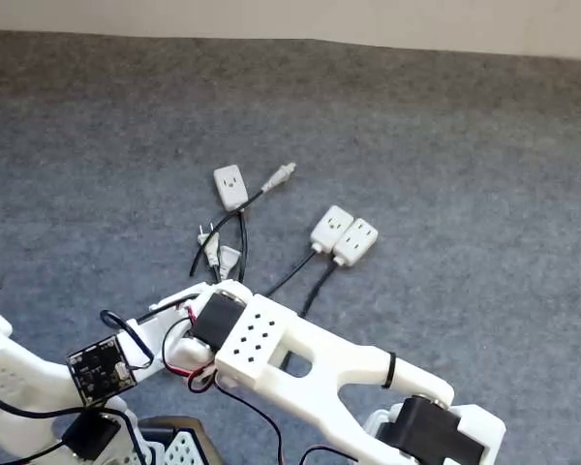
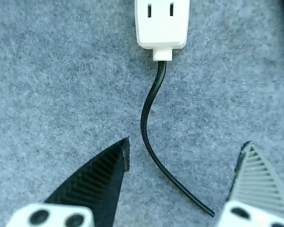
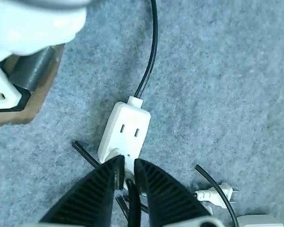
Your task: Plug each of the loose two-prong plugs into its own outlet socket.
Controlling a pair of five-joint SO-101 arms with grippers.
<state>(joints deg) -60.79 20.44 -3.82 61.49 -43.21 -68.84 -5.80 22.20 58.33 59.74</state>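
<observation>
Insertion step at the right hand (image 3: 128, 161). We see its two black fingers (image 3: 102, 189) drawn almost together on a black cord (image 3: 131, 194), just behind what we take for a white plug (image 3: 113, 153). That plug touches one end of a white outlet socket (image 3: 125, 130); whether its prongs are seated is hidden. A loose plug (image 3: 217, 194) lies near this hand on the grey table (image 3: 236, 71).

The left hand (image 2: 187, 142) hangs open and empty, one finger on either side of a black cable (image 2: 151, 123) that runs to a second outlet socket (image 2: 162, 21) beyond it. From above, paired outlet sockets (image 1: 331, 228) lie side by side right of centre. A single outlet socket (image 1: 230, 186) lies to their left, with a far plug (image 1: 281, 177) just beside it.

To do this step well, we judge that the push should run straight down into the socket's upward face, prongs square over the slots. The light socket will probably slide on the table, so we would brace it with the free hand and press slowly.
</observation>
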